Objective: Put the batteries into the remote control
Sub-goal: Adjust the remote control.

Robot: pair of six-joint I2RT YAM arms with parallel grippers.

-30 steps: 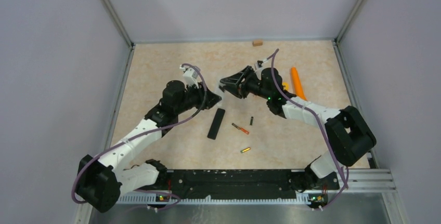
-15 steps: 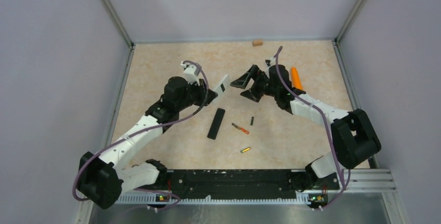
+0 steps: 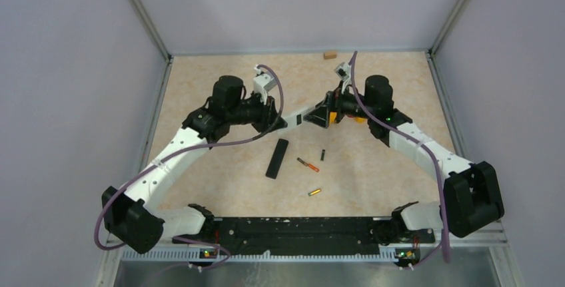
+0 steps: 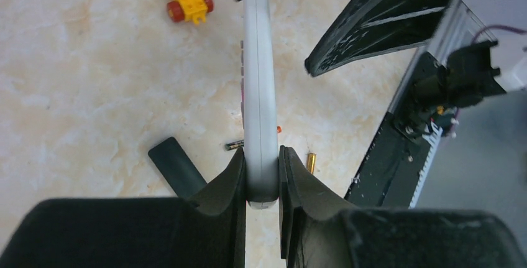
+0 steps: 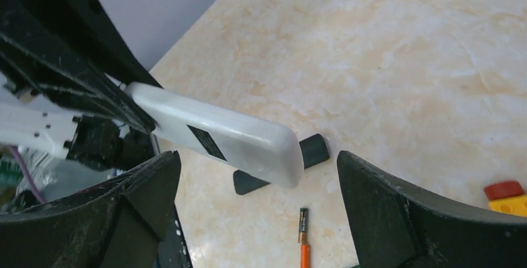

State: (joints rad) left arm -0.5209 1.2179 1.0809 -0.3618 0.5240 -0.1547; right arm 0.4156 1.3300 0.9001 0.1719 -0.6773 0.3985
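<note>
My left gripper [image 3: 282, 122] is shut on one end of the white remote control [image 3: 301, 118], holding it above the table. In the left wrist view the remote control [image 4: 259, 87] runs straight out from between the fingers [image 4: 227, 184]. My right gripper [image 3: 320, 115] is open, and the free end of the remote control [image 5: 230, 136] lies between its spread fingers [image 5: 152, 178] without touching them. On the table below, one of the batteries [image 3: 302, 162] lies end to end with a short orange piece. The other, gold one [image 3: 314, 192] lies nearer the arm bases. Both batteries [image 4: 235, 145] [image 4: 311, 162] also show from the left wrist.
A slim black bar [image 3: 277, 158] lies on the table beneath the remote, left of the batteries. A small dark piece [image 3: 322, 154] sits just right of them. A yellow toy car with red wheels [image 4: 186, 0] is under the right arm. A wooden block [image 3: 329, 54] rests at the back wall.
My left gripper shut on the remote and swung it up and over toward the right. My right gripper opened wide, let the remote go and drew back to the right.
</note>
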